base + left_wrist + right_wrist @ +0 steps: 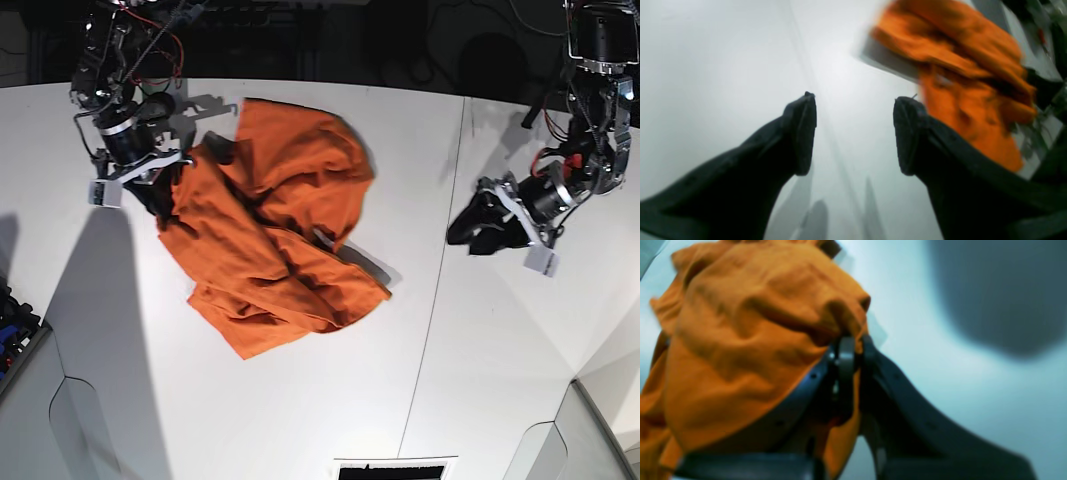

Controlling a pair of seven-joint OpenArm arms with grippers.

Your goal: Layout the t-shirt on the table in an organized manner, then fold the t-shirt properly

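The orange t-shirt (280, 230) lies crumpled on the white table (300, 400), left of the thin dark seam (435, 280). My right gripper (165, 190) is at the shirt's upper left edge. In the right wrist view its fingers are shut on a bunched fold (853, 343) of the t-shirt (756, 323). My left gripper (468, 228) hovers just right of the seam, apart from the shirt. In the left wrist view the left gripper (853, 133) is open with only bare table between its fingers, and the t-shirt (973, 83) shows blurred at the upper right.
A dark slot (390, 468) sits at the table's front edge. The front corners of the table are cut away. Small items (10, 325) lie beyond the left edge, and cables and dark gear run behind the far edge.
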